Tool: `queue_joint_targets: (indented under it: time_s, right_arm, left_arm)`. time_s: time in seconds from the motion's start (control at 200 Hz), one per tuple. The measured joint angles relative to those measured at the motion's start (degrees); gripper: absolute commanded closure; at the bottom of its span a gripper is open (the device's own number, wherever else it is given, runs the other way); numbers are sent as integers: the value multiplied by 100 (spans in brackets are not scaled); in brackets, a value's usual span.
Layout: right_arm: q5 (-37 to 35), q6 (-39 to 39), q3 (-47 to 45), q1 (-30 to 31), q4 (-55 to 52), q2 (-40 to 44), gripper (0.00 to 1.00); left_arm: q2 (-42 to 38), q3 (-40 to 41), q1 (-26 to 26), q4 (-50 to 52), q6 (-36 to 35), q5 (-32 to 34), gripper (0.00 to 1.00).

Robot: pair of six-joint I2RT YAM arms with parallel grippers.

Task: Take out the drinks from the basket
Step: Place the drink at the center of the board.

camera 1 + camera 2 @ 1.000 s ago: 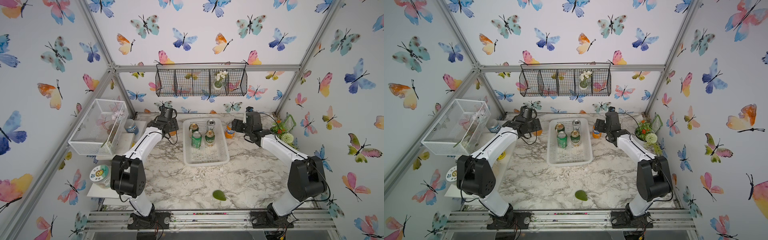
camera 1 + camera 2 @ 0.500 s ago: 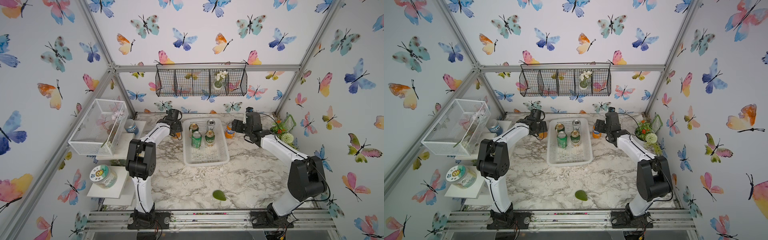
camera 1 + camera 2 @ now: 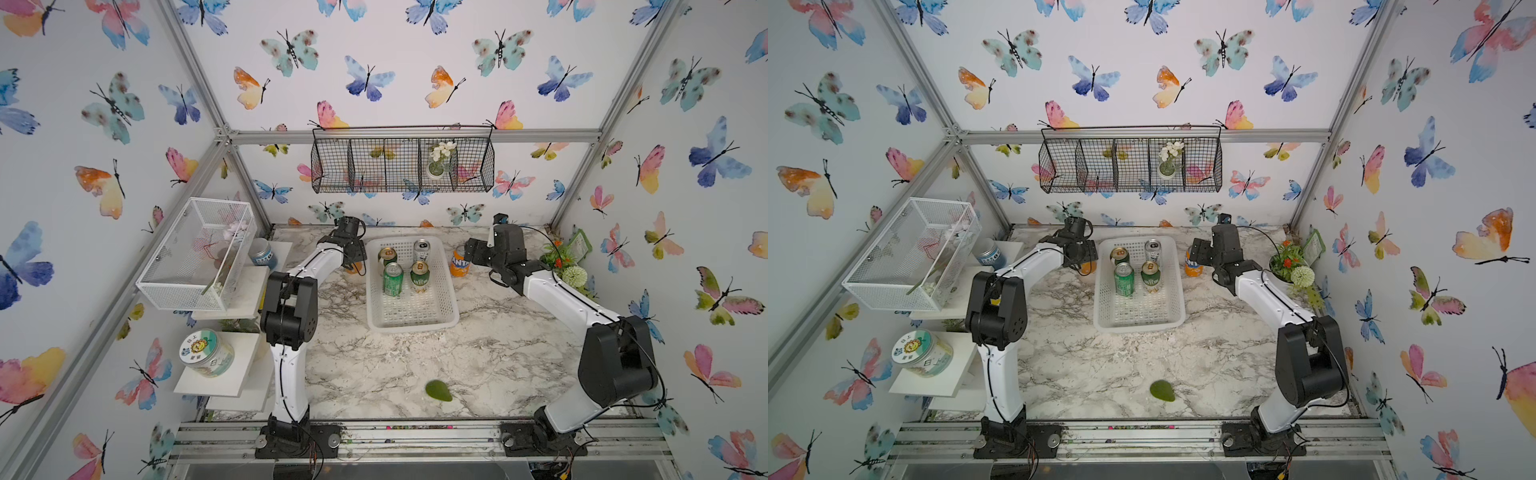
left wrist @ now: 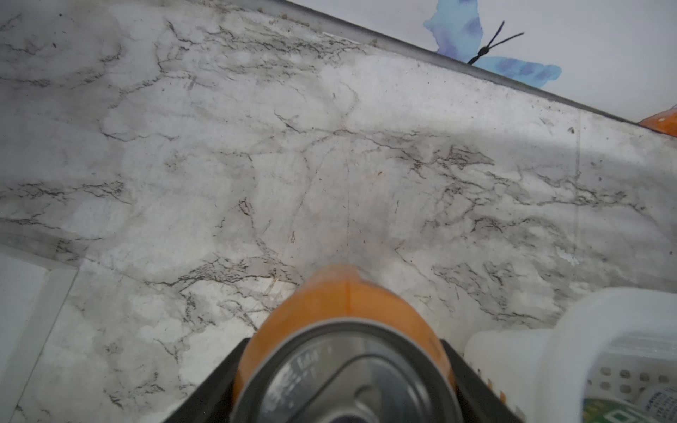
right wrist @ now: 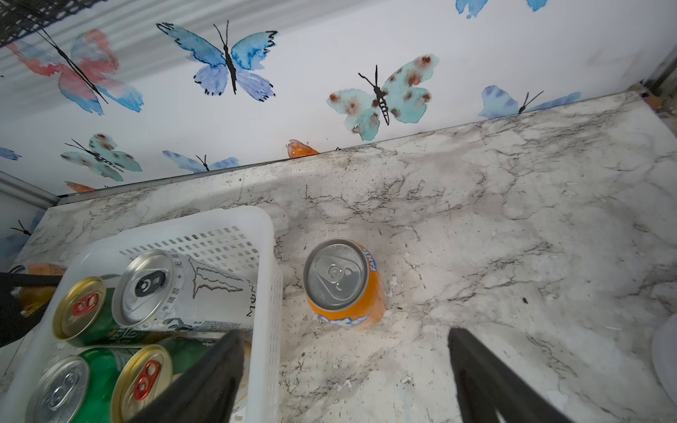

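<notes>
1. At the left pincer (image 4: 343, 346): straddles an orange can (image 4: 340, 307), with a black finger (image 4: 216, 381) close against each side. Cannot tell whether pressing the can or just clear of it.
2. In both top views: reaches down outside the far left corner of the basket (image 3: 411, 328). Keeps the orange can upright on the marble table (image 3: 374, 374), just beside the basket wall.
3. At the right pincer (image 5: 344, 335): stands wide open, gripping nothing and touching nothing. Hangs just short of a Fanta can (image 5: 348, 285).
4. For the Fanta can: stands upright on the table, just outside the basket's right wall and apart from it. Reads "FANTA" in white on blue near the top rim in the right wrist view, and shows a larger blue-and-white logo, blurred, low on the orange side.
5. Inside the basket, at its far end: four cans, upright in two rows. In the far row, a gold-topped can (image 3: 387, 255) on the left and a silver can (image 3: 421, 249) on the right. In the nearer row, a bright green can (image 3: 393, 279) on the left and another gold-topped can (image 3: 419, 276) on the right.
6. On the silver can: bears a black claw-shaped "M" mark and a column of Chinese characters, too small to read.
7. On the green cans: carries pale writing, too small to read. Shows red tabs on the gold tops.
</notes>
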State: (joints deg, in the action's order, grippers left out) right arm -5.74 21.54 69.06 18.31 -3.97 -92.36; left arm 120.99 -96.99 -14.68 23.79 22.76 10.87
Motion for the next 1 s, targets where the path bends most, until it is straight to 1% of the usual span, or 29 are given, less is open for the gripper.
queue_joint_targets:
  time_s: [0.11,0.12,0.13,0.305,0.41,0.571,0.681,0.816,0.916,0.996]
  right_arm:
    - [4,2,-7,0,0,7,10]
    - [2,2,-9,0,0,7,10]
    - [4,2,-11,0,0,7,10]
    - [42,2,-24,0,-4,7,10]
    - [258,-22,-24,0,-7,7,11]
    - [835,-155,-24,79,-4,4,11]
    - [1040,-326,103,437,-101,-116,11]
    - [1073,-485,498,997,-144,-557,11]
    - [1047,-542,857,1349,-223,-1012,11]
    - [988,-557,1115,1504,-308,-1362,10]
  left_arm:
    - [0,-52,13,-92,35,-2,10]
    - [0,-55,15,-94,35,-2,3]
    - [0,-55,15,-101,39,0,0]
    - [-35,-52,37,-155,79,70,1]
    - [-221,24,33,-160,120,68,1]
    - [-1167,448,31,-179,326,26,1]
    - [-2035,872,4,-319,483,-74,1]
    - [-2959,1482,-122,-426,629,-188,1]
    - [-3351,1930,-295,-468,708,-273,1]
    - [-3552,2286,-404,-457,745,-363,1]
